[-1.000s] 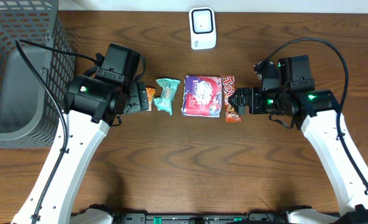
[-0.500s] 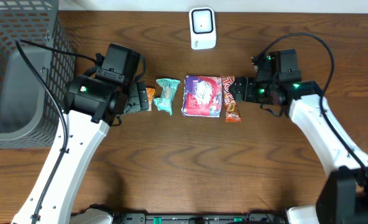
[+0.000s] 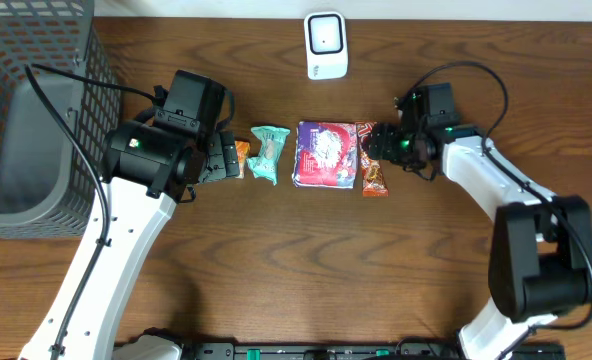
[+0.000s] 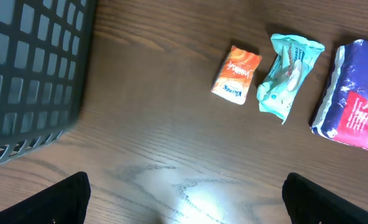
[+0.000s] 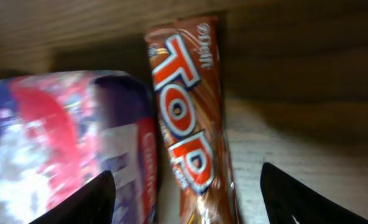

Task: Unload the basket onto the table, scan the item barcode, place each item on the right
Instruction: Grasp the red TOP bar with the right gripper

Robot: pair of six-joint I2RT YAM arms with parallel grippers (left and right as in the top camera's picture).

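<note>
Light, slippery bar (image 5: 190, 106) is judged best pinched mid-length by right gripper (image 5: 193, 196), spread astride it; left gripper (image 4: 187, 196) spread, empty.

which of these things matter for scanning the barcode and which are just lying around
For the job: Top bar (likely the item), white scanner, right gripper straddling the bar.

Lying about: purple packet, teal packet, orange packet, grey basket, idle left gripper.
</note>
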